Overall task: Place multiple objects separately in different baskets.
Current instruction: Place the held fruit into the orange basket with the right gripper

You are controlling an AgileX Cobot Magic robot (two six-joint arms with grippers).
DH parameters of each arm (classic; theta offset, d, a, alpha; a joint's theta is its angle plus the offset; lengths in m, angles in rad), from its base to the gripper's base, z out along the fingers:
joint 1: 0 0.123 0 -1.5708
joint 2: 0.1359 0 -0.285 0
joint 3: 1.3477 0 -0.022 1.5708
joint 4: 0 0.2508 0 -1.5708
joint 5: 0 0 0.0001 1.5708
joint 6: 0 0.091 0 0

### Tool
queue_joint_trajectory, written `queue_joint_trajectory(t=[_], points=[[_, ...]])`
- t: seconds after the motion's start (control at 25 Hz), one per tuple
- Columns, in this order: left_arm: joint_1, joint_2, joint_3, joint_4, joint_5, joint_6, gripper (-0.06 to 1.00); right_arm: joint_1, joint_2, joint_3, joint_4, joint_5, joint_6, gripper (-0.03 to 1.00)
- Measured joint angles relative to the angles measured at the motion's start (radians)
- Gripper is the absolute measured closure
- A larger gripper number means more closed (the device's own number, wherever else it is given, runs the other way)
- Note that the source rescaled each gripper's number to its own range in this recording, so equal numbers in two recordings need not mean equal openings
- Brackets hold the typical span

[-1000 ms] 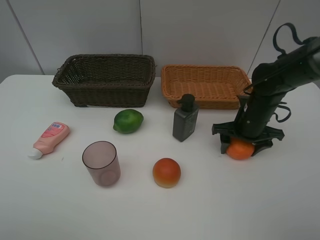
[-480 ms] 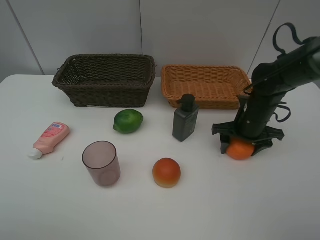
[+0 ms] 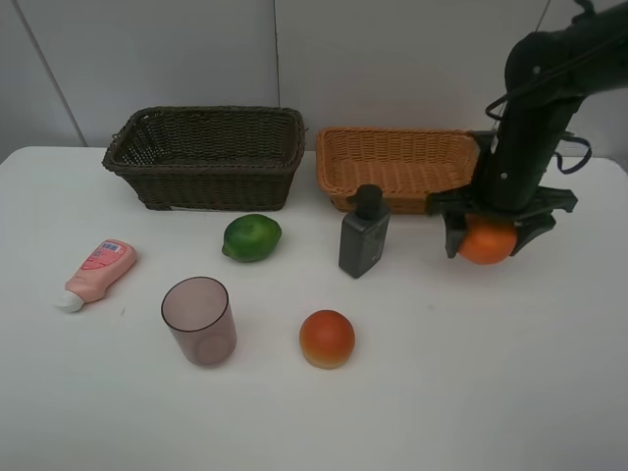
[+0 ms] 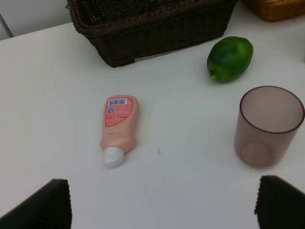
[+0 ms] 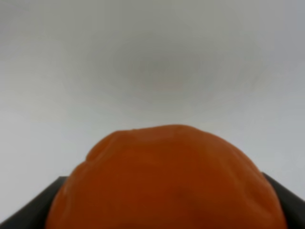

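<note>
Nearest on the white table sit the red-orange fruit, mauve cup and pink tube. The left gripper is spread wide and empty. Behind stand the lime and pump bottle. The right gripper clamps the mandarin near the tan basket, which is beside the dark basket.

A dark brown basket and an orange-tan basket, both of rough woven wicker, sit on a smooth, matt white table. The mauve cup is translucent plastic with a slight gloss, the pink tube soft-sheen plastic, the pump bottle dark satin plastic. The mandarin has dimpled, faintly shiny peel; the lime and red-orange fruit look smooth and waxy.
</note>
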Motion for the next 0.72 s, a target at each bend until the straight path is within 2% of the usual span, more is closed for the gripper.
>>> queue_joint_trajectory(t=[0.16, 0.44, 0.56, 0.72], points=[[0.0, 0.0, 0.0, 0.0, 0.0, 0.0, -0.06, 0.0, 0.0, -0.152, -0.036, 0.068, -0.025, 0.36], [0.0, 0.0, 0.0, 0.0, 0.0, 0.0, -0.06, 0.0, 0.068, -0.404, -0.148, 0.101, -0.048, 0.36], [0.0, 0.0, 0.0, 0.0, 0.0, 0.0, -0.06, 0.0, 0.11, -0.469, -0.169, 0.042, -0.049, 0.36], [0.0, 0.0, 0.0, 0.0, 0.0, 0.0, -0.06, -0.006, 0.16, -0.492, -0.181, -0.108, -0.05, 0.36]])
